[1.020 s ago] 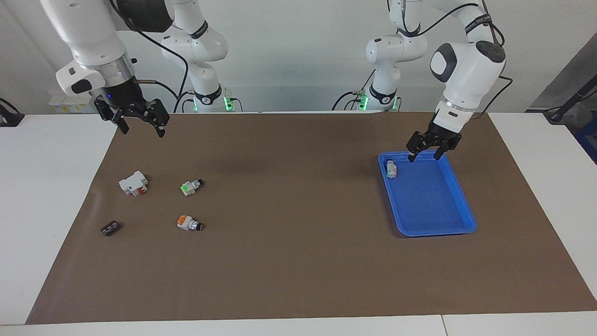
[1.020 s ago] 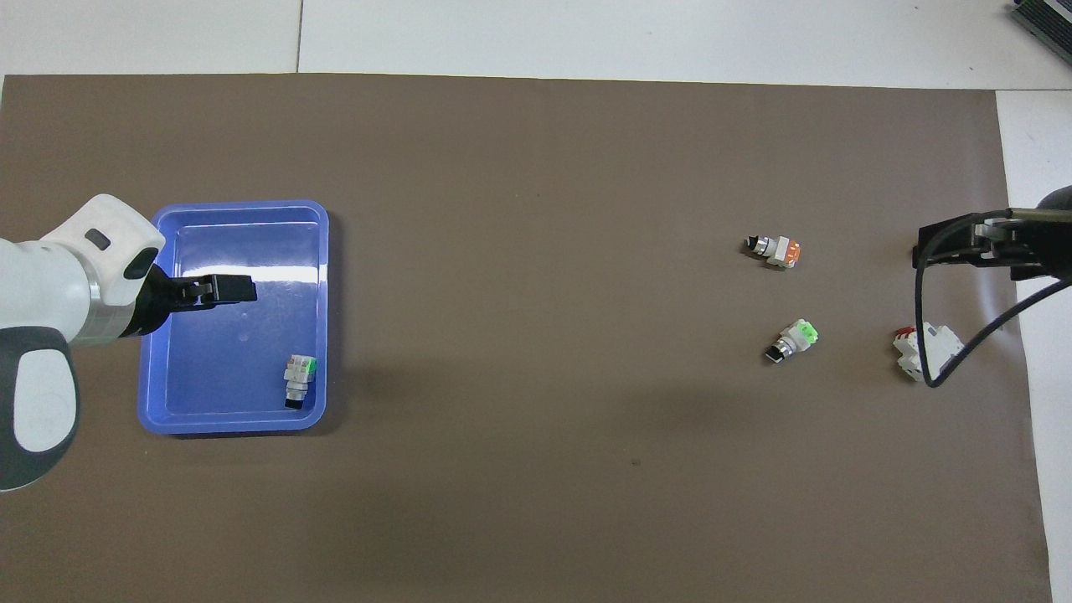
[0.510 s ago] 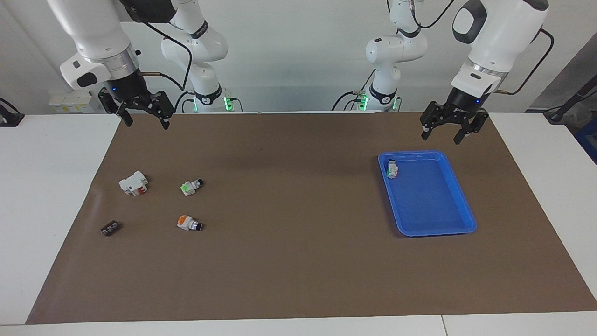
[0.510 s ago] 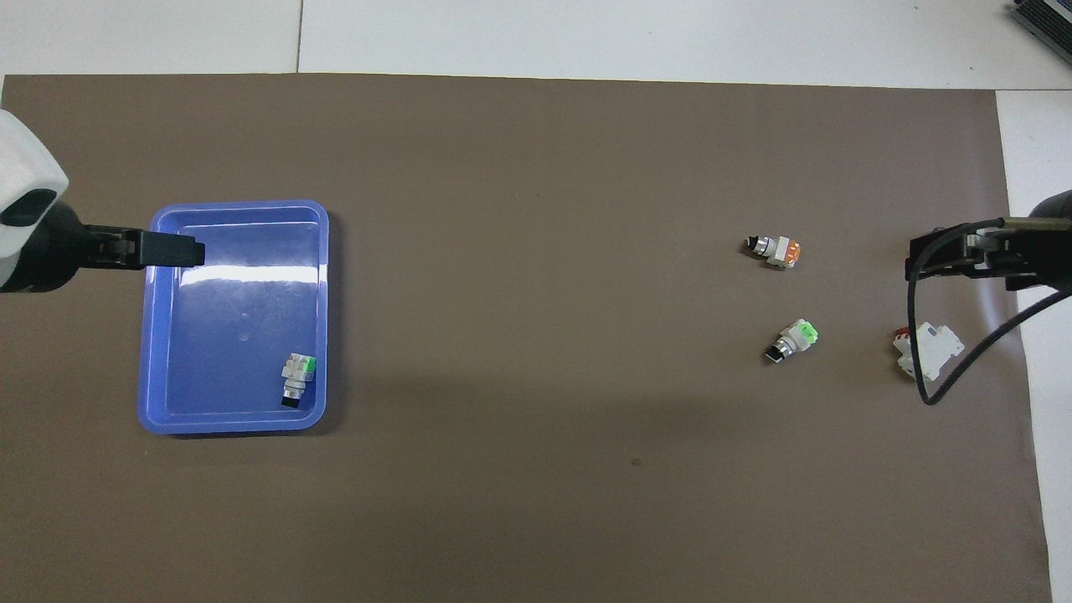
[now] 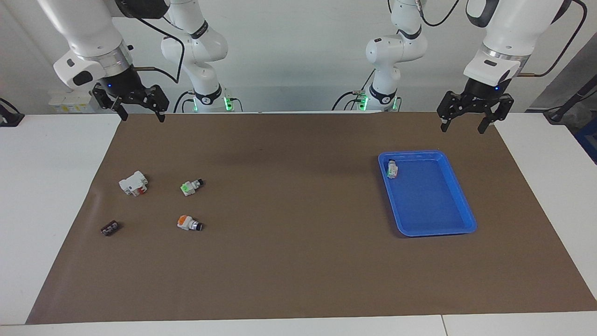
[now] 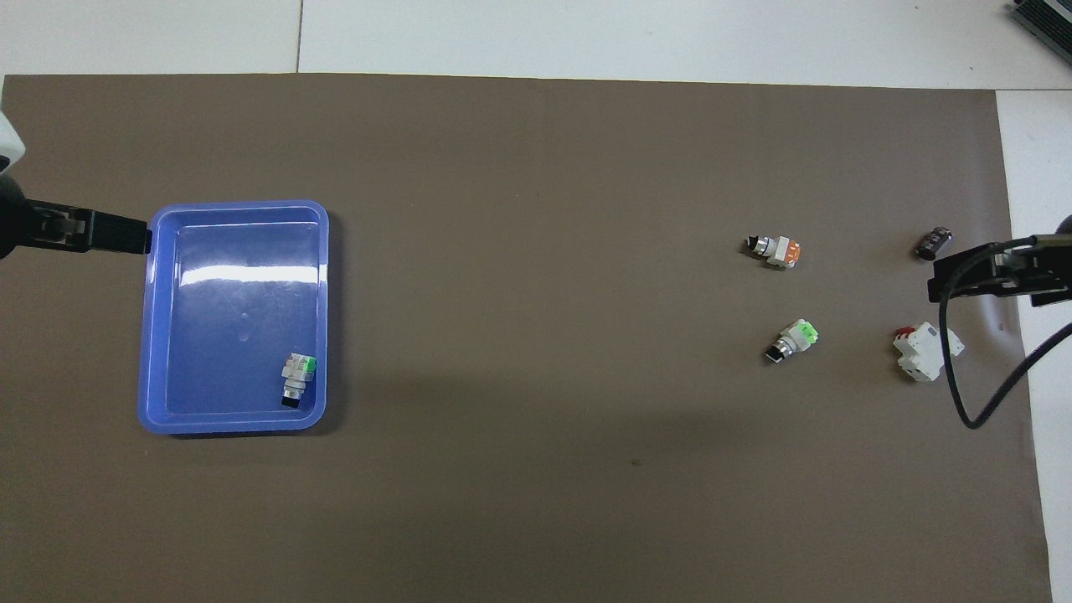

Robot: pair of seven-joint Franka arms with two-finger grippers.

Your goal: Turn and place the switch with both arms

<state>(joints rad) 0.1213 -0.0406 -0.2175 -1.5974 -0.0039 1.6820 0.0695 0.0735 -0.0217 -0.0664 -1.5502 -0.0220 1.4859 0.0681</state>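
Right gripper [image 5: 138,111] hangs empty, jaws wide, at eleven o'clock of the orange-ended switch [image 5: 188,223]. It should descend squarely across the white body. Left gripper [image 5: 468,117] waits, jaws wide, over the mat's edge at one o'clock of the blue tray [image 5: 459,228].

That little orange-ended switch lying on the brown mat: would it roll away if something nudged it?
Probably only a little. The orange-ended switch has a blocky white body lying on its side, so flat faces should stop it. Its round black tip might let it pivot. It looks rigid and light, so a nudge would likely slide it on the mat.
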